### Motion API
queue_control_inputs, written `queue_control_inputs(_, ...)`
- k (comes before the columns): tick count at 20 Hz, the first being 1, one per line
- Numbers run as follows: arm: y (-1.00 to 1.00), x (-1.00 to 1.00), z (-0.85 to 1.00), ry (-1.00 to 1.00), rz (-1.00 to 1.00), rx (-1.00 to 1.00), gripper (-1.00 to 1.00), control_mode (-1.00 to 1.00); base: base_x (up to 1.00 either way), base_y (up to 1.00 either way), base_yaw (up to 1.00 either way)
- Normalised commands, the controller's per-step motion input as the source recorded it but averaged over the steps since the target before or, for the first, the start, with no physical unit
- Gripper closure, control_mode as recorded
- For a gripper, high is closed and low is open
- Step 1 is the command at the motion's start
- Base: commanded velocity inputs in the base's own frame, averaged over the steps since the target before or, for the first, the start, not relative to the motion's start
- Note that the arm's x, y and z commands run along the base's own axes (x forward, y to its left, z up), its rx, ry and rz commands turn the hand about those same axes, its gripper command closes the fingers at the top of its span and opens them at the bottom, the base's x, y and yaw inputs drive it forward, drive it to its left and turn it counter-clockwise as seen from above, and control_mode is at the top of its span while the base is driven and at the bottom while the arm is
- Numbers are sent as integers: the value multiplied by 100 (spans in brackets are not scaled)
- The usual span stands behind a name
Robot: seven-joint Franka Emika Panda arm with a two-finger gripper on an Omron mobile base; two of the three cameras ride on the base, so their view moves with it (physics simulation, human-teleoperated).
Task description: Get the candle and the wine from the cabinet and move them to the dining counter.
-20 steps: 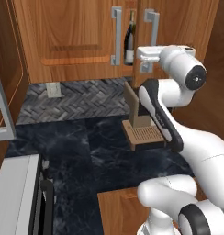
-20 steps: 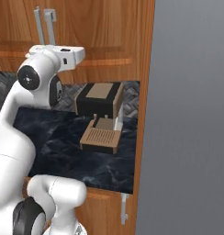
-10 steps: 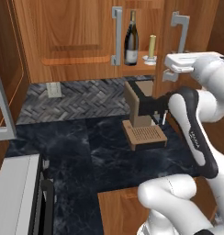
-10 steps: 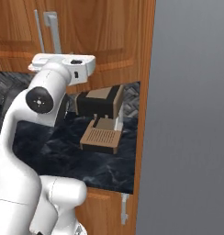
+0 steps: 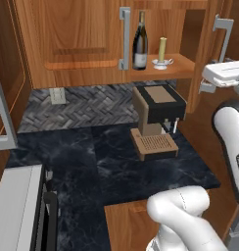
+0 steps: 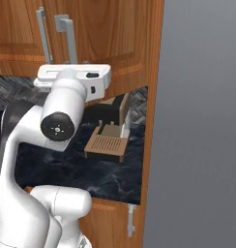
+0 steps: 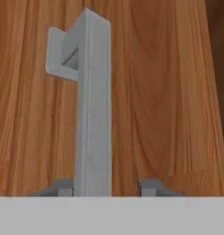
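The cabinet's right door [image 5: 208, 51] stands swung out. My gripper [image 7: 107, 187] is open around its grey bar handle [image 7: 93, 114], one fingertip on each side; in the left base view the hand [image 5: 224, 72] sits at the far right against that door. On the wooden shelf [image 5: 182, 64] inside stand the wine [image 5: 139, 43], a dark bottle with a pale label, and to its right the candle [image 5: 162, 51], pale and upright on a small white dish. The left door [image 5: 72, 34] is closed. The dining counter is out of view.
A brown coffee machine [image 5: 158, 110] sits on the dark marble worktop [image 5: 92, 162] below the cabinet, backed by herringbone tiles [image 5: 82, 100]. A tall grey panel [image 6: 202, 121] fills the right side of the right base view. A grey appliance [image 5: 13, 206] is at lower left.
The right cabinet door has swung further open with my gripper on its handle, and the arm has moved right. The candle came into view on the shelf.
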Motion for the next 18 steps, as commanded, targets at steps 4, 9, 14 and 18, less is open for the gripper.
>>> queue_control_inputs(4,11,-61,0,-10,4,0,-100,-100,0,0,0)
queue_control_inputs(9,7,-73,0,-10,0,0,-100,-100,0,0,0)
queue_control_inputs(14,36,-73,0,-10,0,-2,-100,-100,0,0,0)
queue_control_inputs(18,76,-24,0,-1,0,-10,-100,-100,0,0,0)
